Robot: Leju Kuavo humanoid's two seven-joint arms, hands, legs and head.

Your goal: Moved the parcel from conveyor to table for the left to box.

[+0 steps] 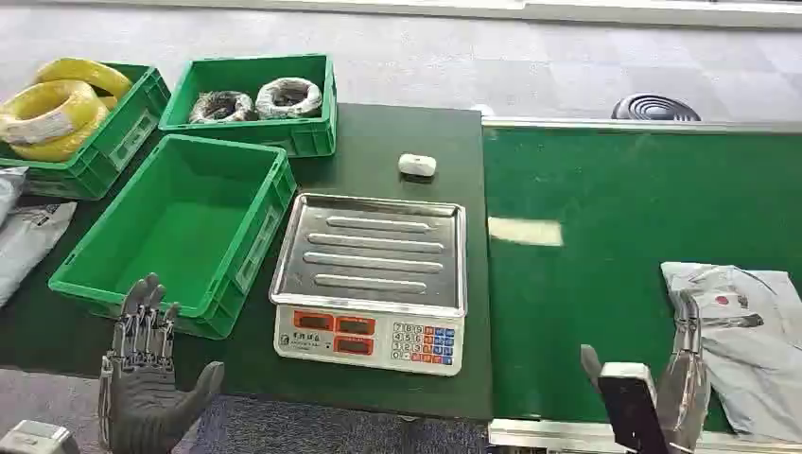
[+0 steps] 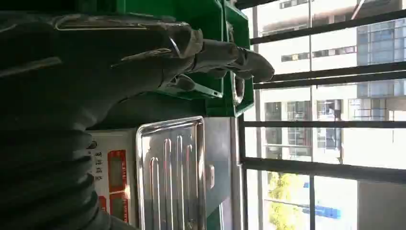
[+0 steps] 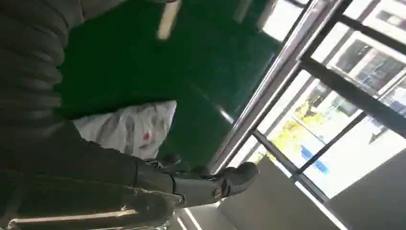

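A grey plastic-wrapped parcel (image 1: 747,345) with a small red mark lies on the green conveyor belt (image 1: 605,199) at the right; the right wrist view shows the same parcel (image 3: 129,129). My right hand (image 1: 683,378) hangs just left of it, fingers stretched out and holding nothing; its fingers (image 3: 210,184) reach past the parcel's edge. My left hand (image 1: 144,378) is raised at the near left table edge, in front of the empty green box (image 1: 180,232), fingers straight and apart. In the left wrist view that left hand (image 2: 143,52) is beside the box (image 2: 210,48).
A steel-topped scale (image 1: 372,279) stands in the middle of the dark table. Behind are a crate of black and white coils (image 1: 253,99) and a crate of yellow coils (image 1: 66,118). A small white object (image 1: 417,165) lies behind the scale. More grey bags (image 1: 24,236) sit at far left.
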